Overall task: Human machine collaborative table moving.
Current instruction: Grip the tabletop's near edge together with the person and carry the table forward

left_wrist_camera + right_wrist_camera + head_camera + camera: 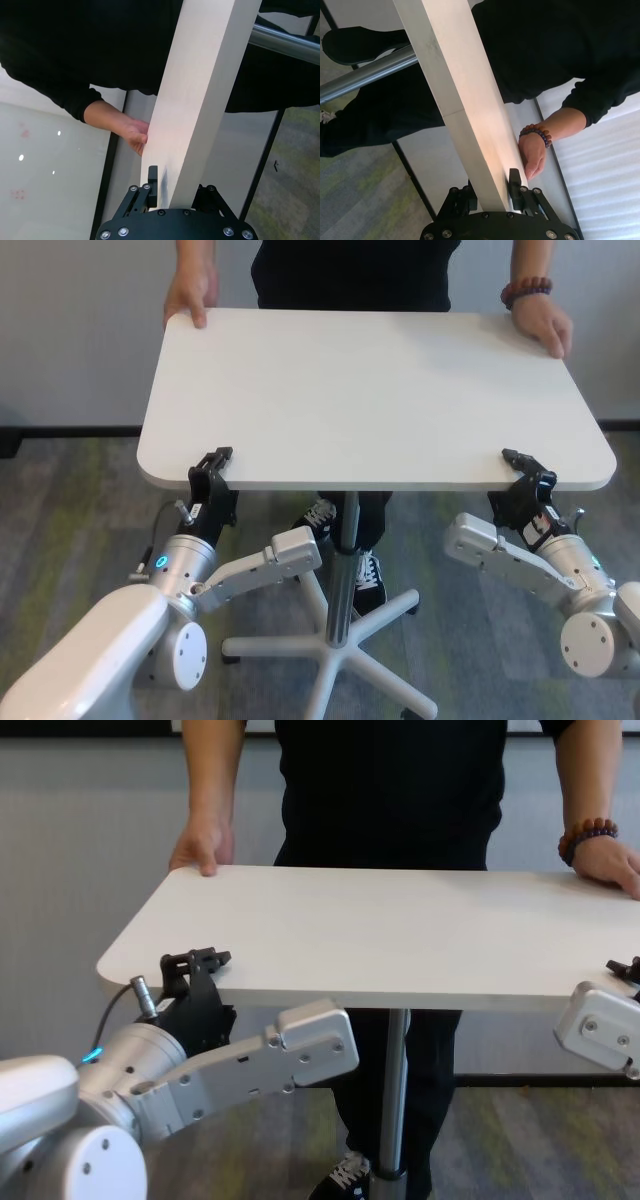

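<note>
Carpeted floor (80, 540) underfoot; both claws, left claw (212, 468) and right claw (527, 472), clenched on surface (370, 390) edge; match the person (350, 270) evenly.

A white rectangular tabletop (370, 390) with rounded corners stood level on a thin silver pole (344, 570) above a white star-shaped base (330, 645). A person (355, 270) in a black long-sleeved top stood at its far edge, one hand (188, 295) on each far corner, a brown beaded bracelet (527, 288) on one wrist. At the near edge, the robot's left gripper (212, 466) and right gripper (524, 468), both black, clamped the tabletop near its corners, fingers above and below the slab.
</note>
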Controlling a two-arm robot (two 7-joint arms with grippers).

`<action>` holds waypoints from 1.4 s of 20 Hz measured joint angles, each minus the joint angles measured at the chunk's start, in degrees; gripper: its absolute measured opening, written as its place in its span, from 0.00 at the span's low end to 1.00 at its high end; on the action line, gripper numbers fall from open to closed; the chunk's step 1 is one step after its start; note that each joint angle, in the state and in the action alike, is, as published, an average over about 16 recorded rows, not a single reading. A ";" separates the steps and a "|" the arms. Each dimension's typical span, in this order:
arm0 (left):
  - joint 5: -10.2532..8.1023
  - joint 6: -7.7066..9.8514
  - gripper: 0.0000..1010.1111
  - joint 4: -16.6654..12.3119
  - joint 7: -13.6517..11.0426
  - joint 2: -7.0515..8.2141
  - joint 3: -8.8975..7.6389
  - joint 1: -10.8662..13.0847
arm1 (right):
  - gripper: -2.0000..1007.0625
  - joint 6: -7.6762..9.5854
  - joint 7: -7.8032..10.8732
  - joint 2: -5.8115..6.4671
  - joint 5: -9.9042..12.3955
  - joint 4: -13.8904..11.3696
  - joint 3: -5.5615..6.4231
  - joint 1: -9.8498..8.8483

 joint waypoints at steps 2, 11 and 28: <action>-0.03 -0.15 0.32 1.15 0.64 -0.40 0.22 -0.65 | 0.35 -0.43 -0.38 -0.04 0.04 1.31 -0.30 0.85; -0.10 -0.51 0.32 5.69 3.49 -1.94 1.02 -2.88 | 0.35 -1.89 -2.01 -0.31 0.29 6.41 -1.48 3.97; 0.21 -0.35 0.32 14.75 7.24 -4.12 1.90 -6.95 | 0.35 -2.50 -4.55 -1.31 -0.60 13.53 -3.93 8.29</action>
